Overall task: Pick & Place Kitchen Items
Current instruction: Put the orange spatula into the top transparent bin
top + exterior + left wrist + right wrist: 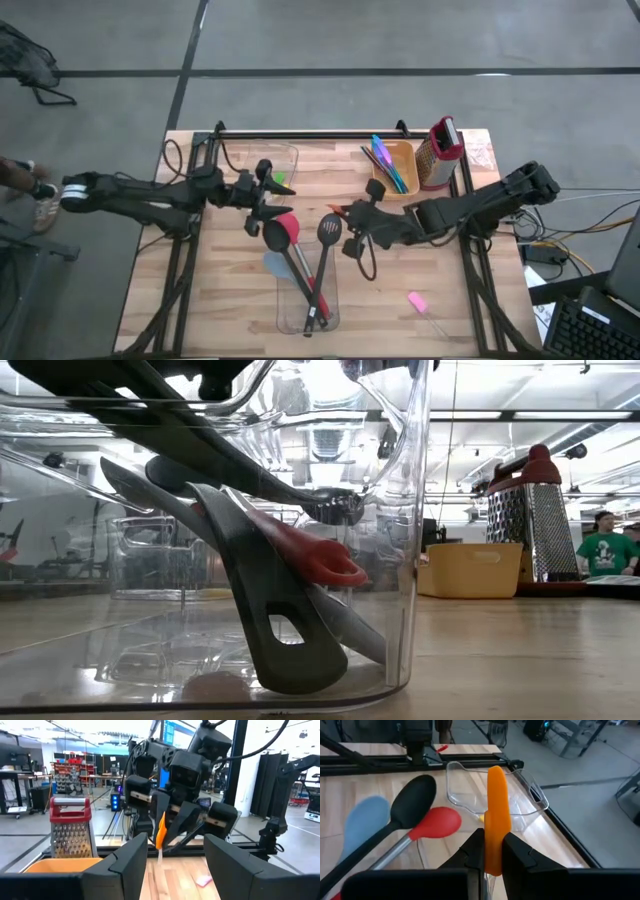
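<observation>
The right pincer (492, 851) is clamped on an orange stick (497, 815) mid-table; the left pincer (175, 852) hovers spread, empty.

Red spoon (436, 823), black spoon (412, 800), light-blue spoon (364, 820) (orange stick (497, 815))

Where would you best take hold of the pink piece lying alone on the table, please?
Probably from straight above, across the pink head: it lies flat on the table with bare wood around it, and its thin clear stem looks too slight to pinch. The right gripper is shut on an orange piece.
</observation>
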Robot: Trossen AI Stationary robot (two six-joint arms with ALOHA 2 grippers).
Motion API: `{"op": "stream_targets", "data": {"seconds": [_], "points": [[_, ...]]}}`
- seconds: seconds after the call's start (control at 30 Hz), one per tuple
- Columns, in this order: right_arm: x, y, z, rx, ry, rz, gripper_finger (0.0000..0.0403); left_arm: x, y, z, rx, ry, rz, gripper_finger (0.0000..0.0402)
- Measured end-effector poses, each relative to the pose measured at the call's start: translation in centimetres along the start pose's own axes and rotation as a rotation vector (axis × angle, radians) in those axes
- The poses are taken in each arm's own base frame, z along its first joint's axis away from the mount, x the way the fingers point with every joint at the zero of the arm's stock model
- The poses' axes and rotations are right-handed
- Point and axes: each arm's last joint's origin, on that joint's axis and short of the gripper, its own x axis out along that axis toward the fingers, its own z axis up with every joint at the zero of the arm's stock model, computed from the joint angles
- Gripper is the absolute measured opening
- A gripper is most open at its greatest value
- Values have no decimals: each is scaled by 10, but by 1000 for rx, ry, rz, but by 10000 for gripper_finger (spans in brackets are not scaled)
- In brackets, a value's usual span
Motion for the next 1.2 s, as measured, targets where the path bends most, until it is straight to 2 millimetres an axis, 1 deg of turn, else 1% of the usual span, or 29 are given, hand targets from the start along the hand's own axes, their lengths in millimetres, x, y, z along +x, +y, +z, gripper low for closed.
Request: {"op": "stream_targets", "data": {"seconds": [0.2, 0.43, 0.73, 0.9, 1.07, 1.2], "points": [[6, -4, 3, 5, -35, -9, 33, 15, 2, 4, 16, 6, -10, 201], [8, -4, 7, -27, -98, -1, 33, 43, 7, 2, -9, 45, -16, 201], [8, -4, 7, -34, -100, -2, 34, 78, 12, 2, -23, 67, -56, 201], [9, -4, 6, -40, -100, -7, 34, 90, 14, 1, -29, 76, -81, 199], [9, -4, 6, -47, -100, -8, 34, 93, 15, 0, -32, 83, -78, 176], [9, -4, 8, -53, -114, -10, 34, 94, 15, 0, -31, 82, -77, 135]]}}
